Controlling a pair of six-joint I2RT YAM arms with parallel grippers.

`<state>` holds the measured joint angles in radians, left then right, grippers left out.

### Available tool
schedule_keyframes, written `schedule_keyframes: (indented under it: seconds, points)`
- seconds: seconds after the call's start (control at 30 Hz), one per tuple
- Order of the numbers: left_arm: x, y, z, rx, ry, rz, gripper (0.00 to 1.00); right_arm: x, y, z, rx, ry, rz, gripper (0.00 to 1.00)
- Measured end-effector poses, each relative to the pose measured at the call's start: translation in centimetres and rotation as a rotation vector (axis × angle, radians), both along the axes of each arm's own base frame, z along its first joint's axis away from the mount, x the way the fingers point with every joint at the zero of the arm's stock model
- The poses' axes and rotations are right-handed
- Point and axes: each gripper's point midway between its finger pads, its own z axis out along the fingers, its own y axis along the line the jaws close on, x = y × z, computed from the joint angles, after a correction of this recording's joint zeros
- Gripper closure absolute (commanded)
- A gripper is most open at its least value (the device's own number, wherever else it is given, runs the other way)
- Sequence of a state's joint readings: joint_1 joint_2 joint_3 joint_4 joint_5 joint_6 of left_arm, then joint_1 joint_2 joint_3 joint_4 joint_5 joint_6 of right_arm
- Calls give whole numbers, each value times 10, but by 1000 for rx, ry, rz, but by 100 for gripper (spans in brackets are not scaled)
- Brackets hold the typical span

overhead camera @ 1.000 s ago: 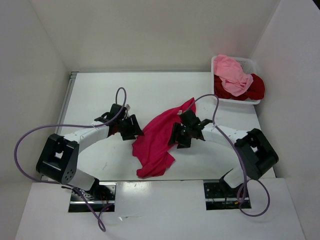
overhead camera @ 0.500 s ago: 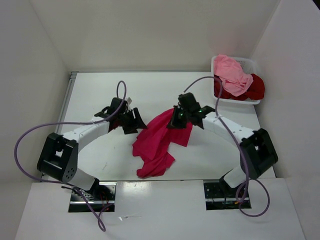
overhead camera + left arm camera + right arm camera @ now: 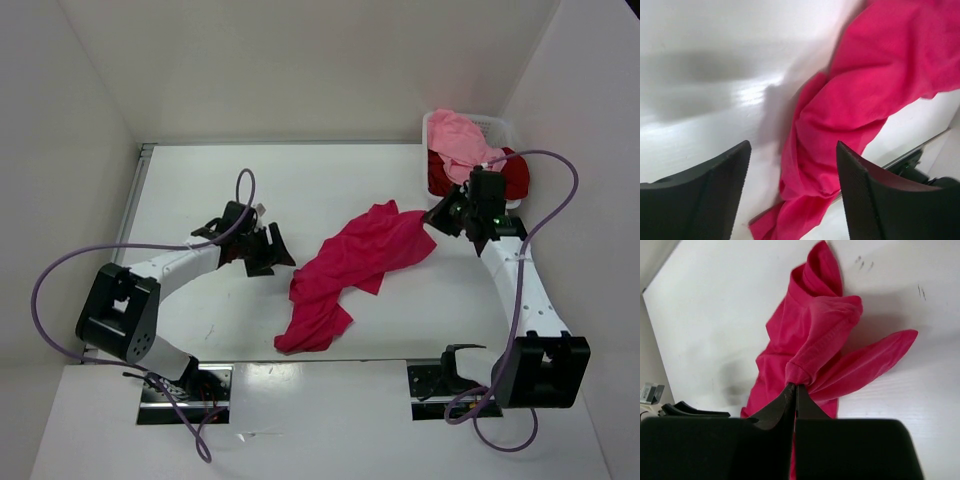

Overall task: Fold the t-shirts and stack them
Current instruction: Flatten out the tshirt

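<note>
The bright crimson-pink t-shirt (image 3: pixel 350 265) lies crumpled across the middle of the table, stretched toward the right. My right gripper (image 3: pixel 437 216) is shut on a bunched hem of it (image 3: pixel 810 335), and the right gripper's tips (image 3: pixel 794 386) pinch the cloth with no gap. My left gripper (image 3: pixel 276 256) stands open just left of the shirt and holds nothing. In the left wrist view the left gripper (image 3: pixel 793 150) frames the shirt's lower folds (image 3: pixel 865 90). The light pink t-shirt (image 3: pixel 462 140) and the dark red t-shirt (image 3: pixel 510 176) lie heaped in the basket.
The white mesh basket (image 3: pixel 497 122) stands at the table's far right corner, right behind my right gripper. White walls close in the table at the back and on both sides. Purple cables loop over both arms.
My right gripper shut on the crimson-pink shirt and swung right toward the basket, dragging the cloth out that way. My left gripper stayed near the shirt's left side and spread a little wider.
</note>
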<state>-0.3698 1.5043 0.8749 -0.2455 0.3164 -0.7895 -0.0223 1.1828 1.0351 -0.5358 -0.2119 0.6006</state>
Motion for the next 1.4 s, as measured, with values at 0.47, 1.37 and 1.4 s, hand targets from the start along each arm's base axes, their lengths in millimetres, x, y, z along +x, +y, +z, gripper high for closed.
schedule_keyframes:
  seconds: [0.47,1.37,1.4]
  points:
    - [-57,-43,-34,-57,156,-117,51,-10,16,-24,47,68,62,100]
    - [115,132,272,103,-658,362,31,35,122,199,211,-438,456,100]
    - [108,133,259,119,-639,364,25,32,123,180,219,-394,464,100]
